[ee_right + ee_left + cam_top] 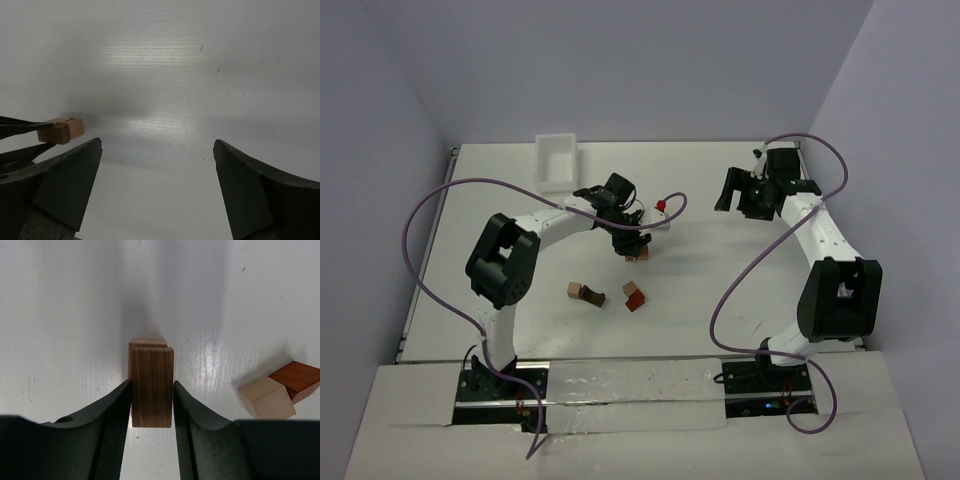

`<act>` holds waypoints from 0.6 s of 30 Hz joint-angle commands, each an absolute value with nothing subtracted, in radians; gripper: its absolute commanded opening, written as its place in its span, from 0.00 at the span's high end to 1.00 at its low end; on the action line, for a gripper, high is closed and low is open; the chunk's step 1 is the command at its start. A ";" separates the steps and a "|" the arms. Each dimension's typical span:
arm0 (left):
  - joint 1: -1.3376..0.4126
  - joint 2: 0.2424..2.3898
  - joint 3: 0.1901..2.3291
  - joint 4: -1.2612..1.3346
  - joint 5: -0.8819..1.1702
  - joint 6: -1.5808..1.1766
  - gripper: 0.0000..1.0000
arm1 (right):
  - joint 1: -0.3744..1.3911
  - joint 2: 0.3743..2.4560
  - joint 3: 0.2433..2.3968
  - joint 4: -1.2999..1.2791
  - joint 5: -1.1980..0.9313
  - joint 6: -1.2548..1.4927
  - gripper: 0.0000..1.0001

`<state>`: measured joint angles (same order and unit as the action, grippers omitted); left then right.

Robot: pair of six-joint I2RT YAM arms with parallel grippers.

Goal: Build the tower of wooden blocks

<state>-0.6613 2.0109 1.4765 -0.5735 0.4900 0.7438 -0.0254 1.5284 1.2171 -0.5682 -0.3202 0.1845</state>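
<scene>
Opening around a dark brown block (152, 365), left end effector (152, 392) stands narrowed.

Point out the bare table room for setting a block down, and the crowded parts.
The widest bare table lies between the left gripper, opening around a dark brown block, and the open right gripper. Another strip runs right of the white bin, along the far edge. It is crowded in front of the left gripper, where the tan-and-brown blocks and reddish blocks lie.

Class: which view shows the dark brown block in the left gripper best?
Left wrist: the dark brown block fills the centre, between the left gripper's fingers. Top external shows only a speck under that gripper; right wrist doesn't clearly show it.
</scene>
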 commanded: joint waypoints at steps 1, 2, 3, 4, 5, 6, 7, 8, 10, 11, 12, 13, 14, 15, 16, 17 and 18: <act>-0.667 2.008 1.519 -0.572 0.509 0.760 0.52 | -0.034 1.528 1.210 -0.531 -0.328 0.184 0.00; -0.667 2.009 1.519 -0.572 0.511 0.761 0.51 | -0.034 1.528 1.210 -0.531 -0.328 0.185 0.00; -0.667 2.010 1.518 -0.571 0.512 0.761 0.50 | -0.035 1.528 1.210 -0.531 -0.328 0.185 0.00; -0.667 2.012 1.517 -0.570 0.512 0.761 0.48 | -0.035 1.528 1.210 -0.531 -0.328 0.184 0.00; -0.667 2.013 1.517 -0.570 0.511 0.761 0.46 | -0.035 1.528 1.210 -0.531 -0.328 0.185 0.00; -0.667 2.014 1.517 -0.571 0.512 0.762 0.44 | -0.035 1.529 1.210 -0.531 -0.328 0.187 0.00; -0.667 2.014 1.517 -0.569 0.512 0.762 0.44 | -0.035 1.529 1.210 -0.532 -0.328 0.186 0.00; -0.667 2.012 1.517 -0.570 0.512 0.764 0.41 | -0.034 1.529 1.211 -0.532 -0.328 0.186 0.00; -0.667 2.010 1.514 -0.567 0.512 0.764 0.36 | -0.035 1.531 1.212 -0.531 -0.329 0.186 0.00; -0.667 2.010 1.514 -0.565 0.511 0.764 0.33 | -0.034 1.531 1.212 -0.531 -0.330 0.187 0.00; -0.667 2.011 1.514 -0.566 0.512 0.764 0.29 | -0.035 1.531 1.212 -0.531 -0.331 0.187 0.00; -0.667 2.011 1.516 -0.567 0.511 0.765 0.26 | -0.035 1.531 1.212 -0.531 -0.331 0.186 0.00; -0.667 2.011 1.516 -0.567 0.511 0.765 0.24 | -0.035 1.531 1.212 -0.532 -0.331 0.186 0.00; -0.667 2.012 1.516 -0.566 0.511 0.764 0.21 | -0.035 1.530 1.212 -0.531 -0.331 0.186 0.00; -0.667 2.013 1.517 -0.566 0.511 0.764 0.19 | -0.035 1.529 1.212 -0.531 -0.331 0.187 0.00; -0.667 2.013 1.518 -0.566 0.510 0.763 0.18 | -0.035 1.529 1.212 -0.532 -0.331 0.187 0.00; -0.667 2.014 1.519 -0.566 0.510 0.763 0.17 | -0.035 1.529 1.211 -0.531 -0.330 0.186 0.00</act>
